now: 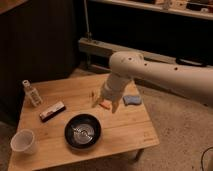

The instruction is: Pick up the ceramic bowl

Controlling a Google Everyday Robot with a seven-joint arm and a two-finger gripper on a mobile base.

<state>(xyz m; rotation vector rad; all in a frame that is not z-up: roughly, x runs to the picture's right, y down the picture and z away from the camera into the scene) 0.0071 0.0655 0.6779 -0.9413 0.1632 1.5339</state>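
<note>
The ceramic bowl (82, 131) is round, glossy black with a shiny grey inside, and sits on the wooden table (130, 132) near its front edge. My gripper (104, 103) hangs from the white arm (165, 75) above the table's middle, behind and a little right of the bowl, apart from it. Something small and orange (104, 105) shows between the fingers at table level.
A white cup (22, 141) stands at the front left corner. A small clear bottle (32, 93) stands at the back left. A dark bar-shaped packet (52, 111) lies left of centre. A blue sponge (132, 100) lies at the right. A dark cabinet stands behind.
</note>
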